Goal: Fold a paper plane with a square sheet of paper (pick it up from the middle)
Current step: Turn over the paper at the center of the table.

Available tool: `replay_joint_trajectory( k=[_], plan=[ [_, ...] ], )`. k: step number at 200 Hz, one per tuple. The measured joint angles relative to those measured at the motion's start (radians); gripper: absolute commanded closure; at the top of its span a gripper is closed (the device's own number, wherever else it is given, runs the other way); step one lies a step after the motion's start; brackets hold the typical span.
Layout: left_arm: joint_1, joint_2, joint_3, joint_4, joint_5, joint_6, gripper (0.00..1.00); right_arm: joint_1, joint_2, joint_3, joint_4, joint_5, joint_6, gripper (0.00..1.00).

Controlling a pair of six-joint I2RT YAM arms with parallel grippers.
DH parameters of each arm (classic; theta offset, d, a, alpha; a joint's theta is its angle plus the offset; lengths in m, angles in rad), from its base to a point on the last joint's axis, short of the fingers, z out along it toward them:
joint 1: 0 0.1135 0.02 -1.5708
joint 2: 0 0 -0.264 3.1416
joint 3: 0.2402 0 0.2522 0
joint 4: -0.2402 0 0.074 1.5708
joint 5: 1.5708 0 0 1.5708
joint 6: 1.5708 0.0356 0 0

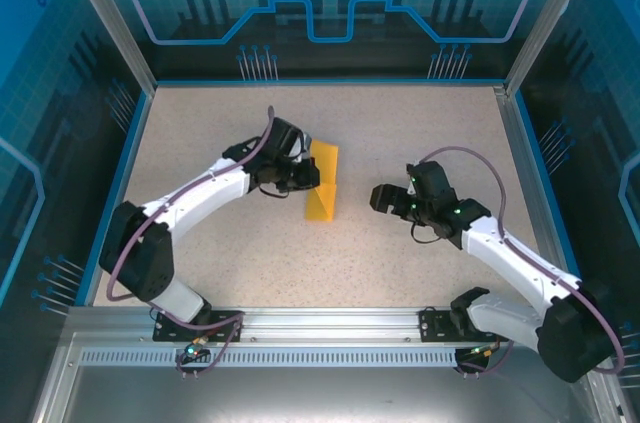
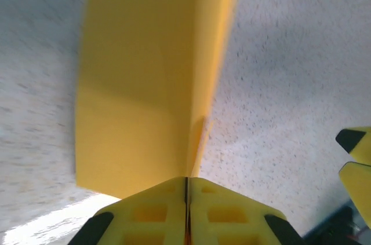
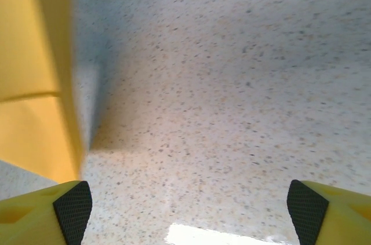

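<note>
Looking down from the top external camera, the sheet of paper (image 1: 324,171) sits near the middle of the speckled desk (image 1: 420,123), folded into a narrow orange-yellow strip with a paler far half and a darker near half. The left gripper (image 1: 306,177) reaches in from the left and meets the strip's left edge about halfway along. The right gripper (image 1: 379,197) hangs to the right of the paper, apart from it and pointing toward it.

In the left wrist view, the left gripper (image 2: 186,190) has its jaws clenched flat together, pinching the sheet of paper (image 2: 136,94) at a raised crease. One panel spreads away to the left above the desk (image 2: 290,83), and a thinner flap stands along the fold. The yellow, black-tipped right gripper (image 2: 351,155) pokes in at the right edge.

In the right wrist view, the right gripper (image 3: 190,213) has its jaws released and spread wide, with nothing between them but bare desk (image 3: 232,83). The sheet of paper (image 3: 32,77) stands at the left edge, just past the left jaw, and casts a shadow on the desk beside it.
</note>
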Motion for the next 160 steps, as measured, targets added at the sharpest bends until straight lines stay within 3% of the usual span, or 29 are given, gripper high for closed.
replay_joint_trajectory(
  k=[41,57,99,160],
  plan=[
    [-0.006,-0.009,0.166,-0.217,-0.27,0.089,0.91,-0.002,-0.03,-0.003,-0.047,0.07,0.005,0.06],
    [-0.023,0.011,0.218,-0.299,-0.423,0.097,0.9,-0.008,-0.03,-0.003,-0.062,0.085,0.005,0.06],
    [-0.099,0.237,0.397,-0.497,-0.826,0.086,0.91,-0.027,-0.03,-0.003,-0.083,0.106,0.016,0.06],
    [-0.179,0.549,0.442,-0.56,-1.087,0.091,0.91,-0.041,-0.03,-0.024,-0.095,0.11,0.034,0.05]
  ],
)
